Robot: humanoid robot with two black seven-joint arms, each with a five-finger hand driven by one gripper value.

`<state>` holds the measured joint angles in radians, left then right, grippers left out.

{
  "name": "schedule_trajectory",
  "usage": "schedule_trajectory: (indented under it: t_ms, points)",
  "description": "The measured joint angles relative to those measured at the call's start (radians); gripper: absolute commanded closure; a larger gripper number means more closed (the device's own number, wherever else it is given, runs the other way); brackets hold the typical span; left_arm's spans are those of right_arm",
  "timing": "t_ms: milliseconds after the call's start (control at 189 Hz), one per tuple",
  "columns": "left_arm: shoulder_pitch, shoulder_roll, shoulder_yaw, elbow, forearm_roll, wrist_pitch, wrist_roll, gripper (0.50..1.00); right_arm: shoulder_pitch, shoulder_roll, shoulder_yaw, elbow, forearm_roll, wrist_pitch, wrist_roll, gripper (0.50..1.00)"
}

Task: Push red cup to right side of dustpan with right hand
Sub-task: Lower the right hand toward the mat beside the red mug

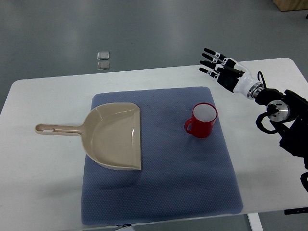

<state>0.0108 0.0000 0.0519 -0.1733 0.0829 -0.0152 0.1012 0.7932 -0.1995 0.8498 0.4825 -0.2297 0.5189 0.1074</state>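
A red cup [202, 121] with a white inside stands upright on the blue mat [159, 183], its handle pointing left. A beige dustpan [111, 135] lies on the mat's left half, with its handle reaching left onto the white table [43, 178]. The cup sits to the right of the dustpan's open edge, a clear gap between them. My right hand [217, 66] hovers above the table's far right part, up and right of the cup, fingers stretched out and holding nothing. It is not touching the cup.
Two small clear square items [103, 60] lie on the grey floor beyond the table's far edge. The right arm [281, 113] with its black joints runs along the table's right side. A brown box corner [291, 5] shows at the top right.
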Motion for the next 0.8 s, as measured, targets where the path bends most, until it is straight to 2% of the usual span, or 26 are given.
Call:
schedule_trajectory:
  t_ms: [317, 624, 799]
  points:
    - [-0.002, 0.0, -0.001, 0.0, -0.001, -0.001, 0.0, 0.5, 0.0, -0.008, 0.0, 0.0, 0.001, 0.011, 0.0, 0.566]
    - [-0.002, 0.0, -0.002, 0.0, -0.002, 0.0, 0.0, 0.5, -0.014, -0.07, -0.002, 0.006, 0.0, 0.085, 0.001, 0.566]
    - [-0.001, 0.0, -0.003, 0.0, -0.002, 0.0, 0.0, 0.5, -0.076, -0.155, -0.002, 0.007, -0.003, 0.092, 0.057, 0.566]
